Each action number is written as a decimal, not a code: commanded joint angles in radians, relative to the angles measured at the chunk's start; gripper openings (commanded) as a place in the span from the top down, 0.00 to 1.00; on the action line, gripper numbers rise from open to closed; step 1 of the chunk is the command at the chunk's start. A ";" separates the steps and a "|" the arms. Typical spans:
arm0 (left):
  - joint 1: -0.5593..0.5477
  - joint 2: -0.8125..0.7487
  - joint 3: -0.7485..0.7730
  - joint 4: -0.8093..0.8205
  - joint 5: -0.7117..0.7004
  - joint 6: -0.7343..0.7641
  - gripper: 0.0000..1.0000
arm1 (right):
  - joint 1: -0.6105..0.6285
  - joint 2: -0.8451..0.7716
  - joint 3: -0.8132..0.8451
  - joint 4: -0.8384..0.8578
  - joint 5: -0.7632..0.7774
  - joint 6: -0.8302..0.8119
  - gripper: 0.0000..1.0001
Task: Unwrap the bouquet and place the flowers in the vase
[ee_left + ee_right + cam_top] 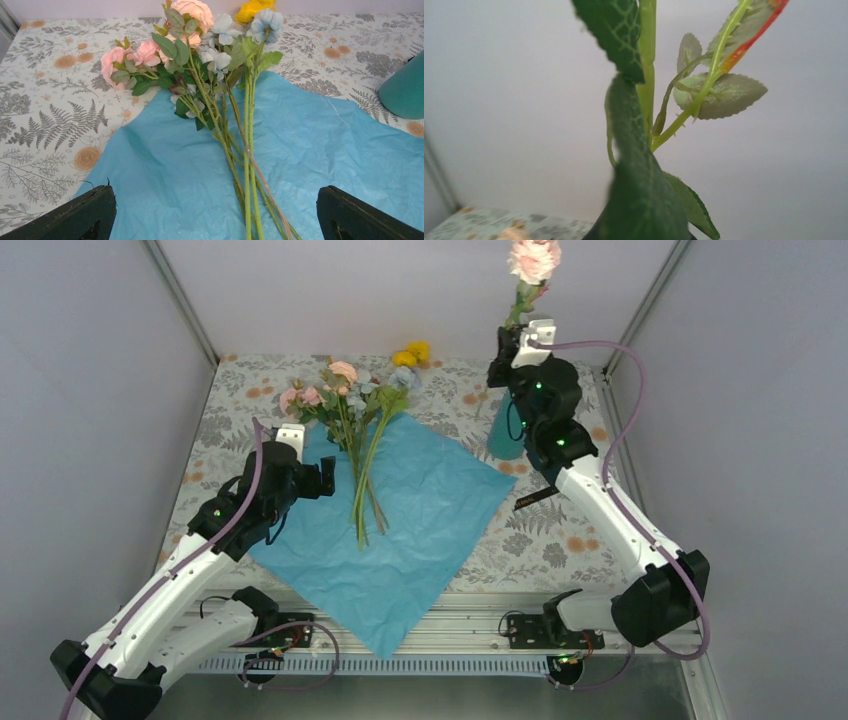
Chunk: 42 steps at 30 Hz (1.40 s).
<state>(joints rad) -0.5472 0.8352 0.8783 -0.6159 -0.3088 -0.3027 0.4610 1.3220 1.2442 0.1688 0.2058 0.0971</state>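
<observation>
My left gripper (pixel 320 478) hovered well above the table at the left edge of the blue paper (pixel 430 510), its jaws spread wide with nothing between them, aimed toward the far right across the sheet. The paper lay opened out flat on the tablecloth (pixel 560 535), so I judged the unwrapping done.

On the sheet lay the flowers (pixel 345 400) of the bouquet, loose and side by side. Their green stems (pixel 247 165) ran toward me over the paper. Their pink, peach and pale-blue heads rested past the paper's far edge on the cloth. Yellow blooms (pixel 412 354) sat farthest, near the back of the table.

To the right stood the teal vase (pixel 503 438), beside the paper's right corner and partly hidden behind my right arm, so its mouth did not show. I could not tell whether any flower was already inside it.

My right gripper (pixel 512 340) was raised over the vase area, jaws closed on the stem of a pink rose (pixel 533 258) held upright, bloom on top. The wrist view showed only its stem and leaves against the wall. Whether the stem's lower end had reached the vase I could not tell.

By my reckoning the task was in its early-middle part. One rose was on its way in, and the whole bunch on the paper was left to carry over.
</observation>
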 commanded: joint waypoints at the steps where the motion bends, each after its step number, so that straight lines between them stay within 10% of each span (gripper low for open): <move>1: -0.004 0.001 -0.005 0.010 -0.008 -0.001 0.00 | -0.112 -0.021 -0.009 0.202 -0.079 -0.137 0.96; 29: -0.003 0.013 -0.005 0.008 -0.004 -0.006 0.00 | -0.334 0.141 -0.047 0.115 -0.174 -0.063 0.95; 42: -0.004 0.008 -0.005 0.009 0.000 -0.007 0.00 | -0.332 0.201 0.202 -0.446 -0.072 0.118 0.56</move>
<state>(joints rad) -0.5472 0.8528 0.8783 -0.6159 -0.3061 -0.3031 0.1333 1.5532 1.3060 -0.0536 0.1135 0.1116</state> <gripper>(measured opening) 0.998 0.390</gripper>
